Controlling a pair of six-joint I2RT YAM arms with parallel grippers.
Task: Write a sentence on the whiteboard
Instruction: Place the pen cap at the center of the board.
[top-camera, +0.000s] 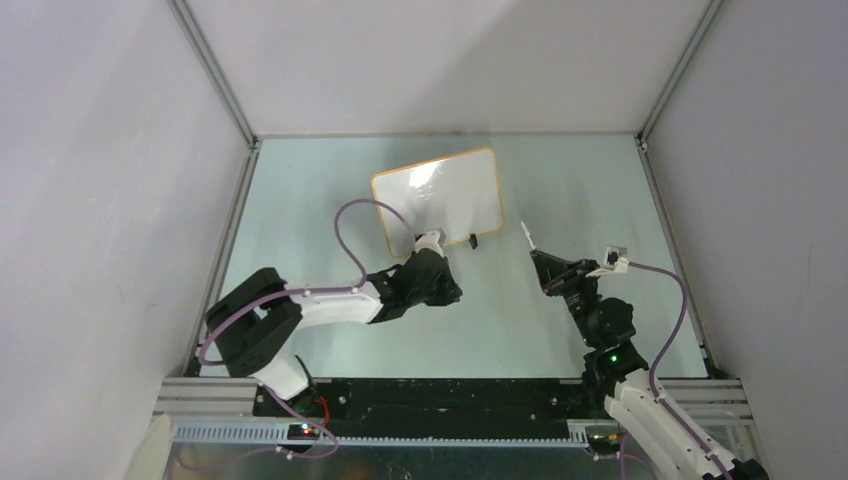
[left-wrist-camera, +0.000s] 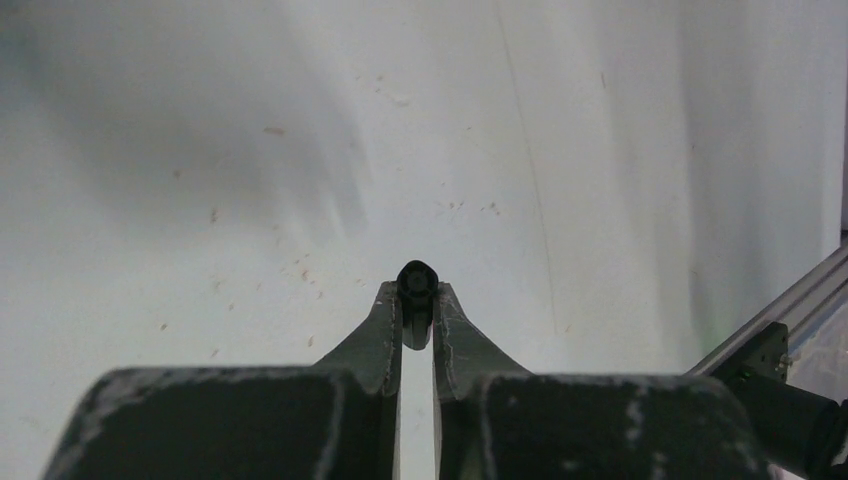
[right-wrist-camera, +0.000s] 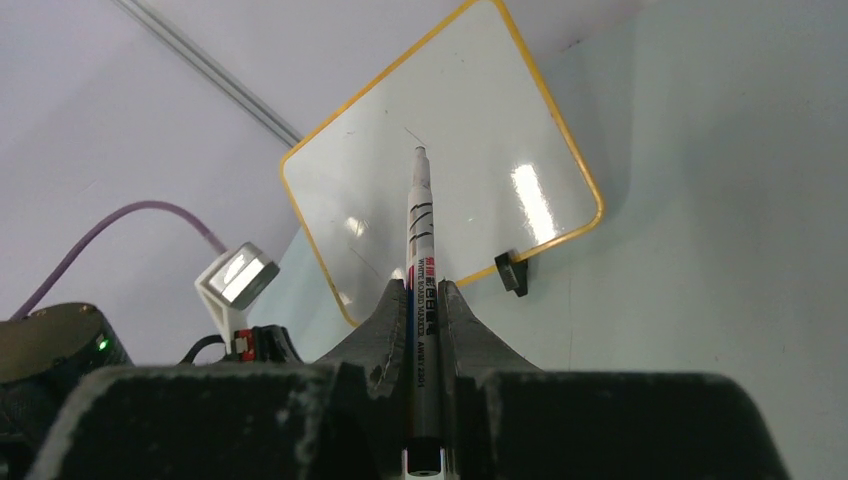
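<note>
Whiteboard stands propped on the table; left gripper at its near edge, pinched on a small black piece; right gripper off its near-right corner, apart, clamped on a marker aimed at the board.

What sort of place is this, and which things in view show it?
Probably a robot lab test cell: a left arm and right arm bolted at a table's edge, plain walls on metal rails boxing it in, and a whiteboard with a marker.
</note>
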